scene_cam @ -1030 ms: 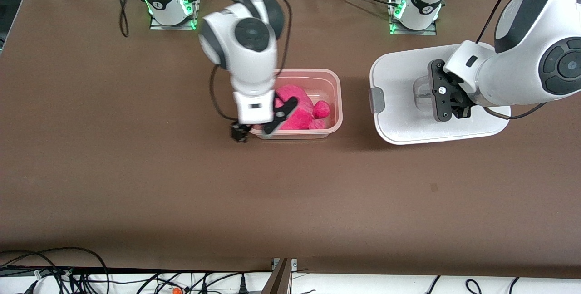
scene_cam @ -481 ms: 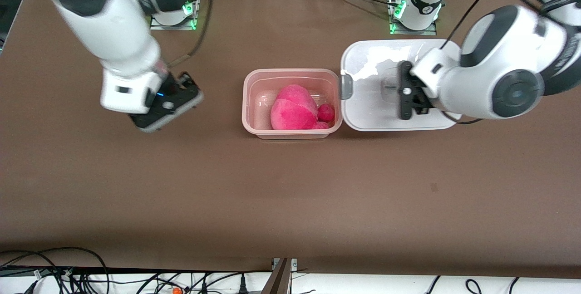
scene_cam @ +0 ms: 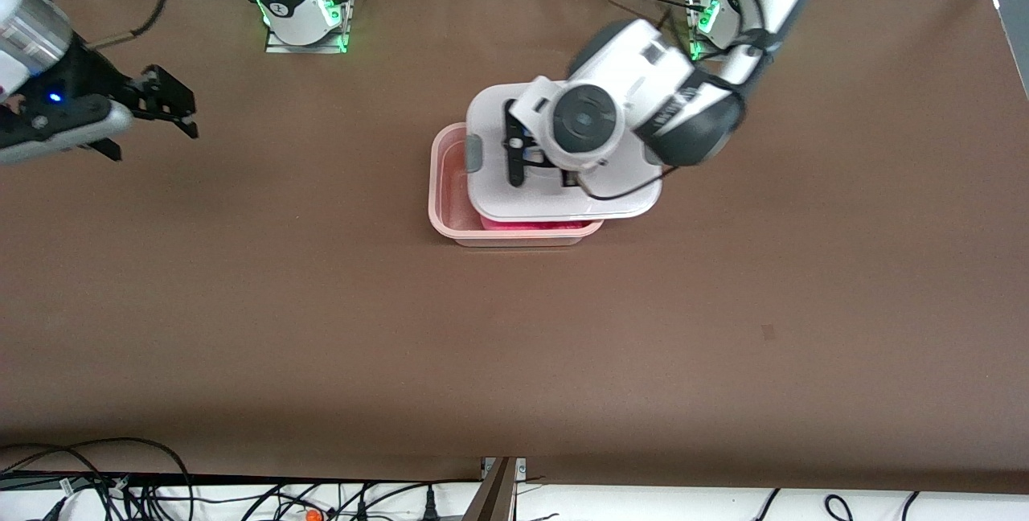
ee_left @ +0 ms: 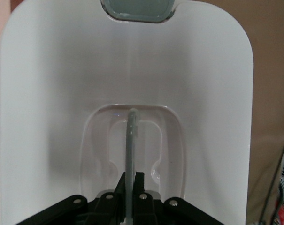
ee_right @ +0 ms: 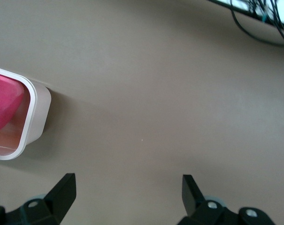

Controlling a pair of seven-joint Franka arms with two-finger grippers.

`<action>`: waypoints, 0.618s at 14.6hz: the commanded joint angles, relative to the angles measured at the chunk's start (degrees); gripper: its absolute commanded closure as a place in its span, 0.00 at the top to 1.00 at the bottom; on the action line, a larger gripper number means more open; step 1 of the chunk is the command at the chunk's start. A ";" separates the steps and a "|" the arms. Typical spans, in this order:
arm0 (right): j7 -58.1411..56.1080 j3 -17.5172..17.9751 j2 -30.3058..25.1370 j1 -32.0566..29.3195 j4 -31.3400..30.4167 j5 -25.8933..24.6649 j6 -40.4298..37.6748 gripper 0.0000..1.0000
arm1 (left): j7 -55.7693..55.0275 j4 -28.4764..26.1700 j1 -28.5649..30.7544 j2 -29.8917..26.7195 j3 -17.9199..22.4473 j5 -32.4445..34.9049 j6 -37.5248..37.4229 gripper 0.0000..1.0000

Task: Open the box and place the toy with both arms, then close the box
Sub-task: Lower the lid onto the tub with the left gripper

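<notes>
The box (scene_cam: 450, 219) stands on the brown table (scene_cam: 514, 344) near the middle, roughly midway between the two arms' ends. It is a translucent pinkish tub, upright, with its rim facing up. The rim toward the front camera and toward the right arm's end is uncovered. In the right wrist view one end of the box (ee_right: 31, 117) shows, with bare table beside it.

The toy (scene_cam: 526, 223) lies inside the box. Only a narrow hot-pink strip of it shows under the lid's edge nearest the front camera. In the right wrist view a patch of the toy (ee_right: 3, 105) shows through the open end.

The lid (scene_cam: 563, 199) hangs over the box, offset toward the left arm's end so that it overhangs the tub wall on that side. Whether it rests on the rim cannot be told. A grey clip (scene_cam: 473, 154) sits on the lid's edge toward the right arm's end. The left wrist view shows the same clip (ee_left: 137, 10) and the white lid (ee_left: 48, 117).

The left gripper (scene_cam: 518, 153) is over the lid's middle. Its fingers (ee_left: 138, 180) are clamped on the clear handle (ee_left: 131, 140) standing in the lid's recess.

The right gripper (scene_cam: 157, 111) is moving over bare table toward the right arm's end, well apart from the box. Its fingers (ee_right: 64, 190) are spread wide and hold nothing.
</notes>
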 commanded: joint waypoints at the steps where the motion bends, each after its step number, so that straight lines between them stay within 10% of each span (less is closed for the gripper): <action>1: 2.23 2.24 -5.41 -4.36 -6.32 0.64 0.50 1.00 | -0.04 0.75 0.03 0.97 0.53 0.98 5.42 0.00; 9: 5.66 1.80 -4.02 -4.55 -7.83 -1.38 2.35 1.00 | -1.89 -2.05 -4.80 3.52 0.79 6.06 13.62 0.00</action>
